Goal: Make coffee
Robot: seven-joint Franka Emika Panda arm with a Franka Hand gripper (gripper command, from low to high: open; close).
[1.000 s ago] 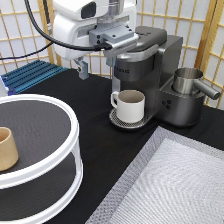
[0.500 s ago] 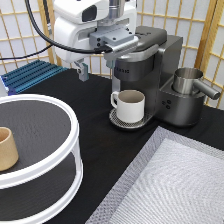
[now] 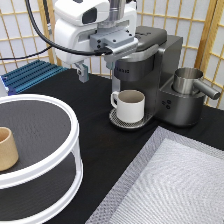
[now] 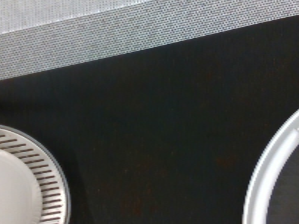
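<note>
Behind the black table [image 3: 95,135] stand paper screens. We see the gripper [image 3: 95,71] high beside the coffee machine [image 3: 155,75], its two dark fingers partly open with nothing between them. We cannot find the coffee pod in either view. Our worry: the hand hangs close to the machine's head, so a careless sweep could knock it or the white mug [image 3: 131,105] on the drip tray [image 4: 45,175]. The mug's contents are hidden; the tan cup [image 3: 7,148] sits on the round rack [image 3: 65,160].
</note>
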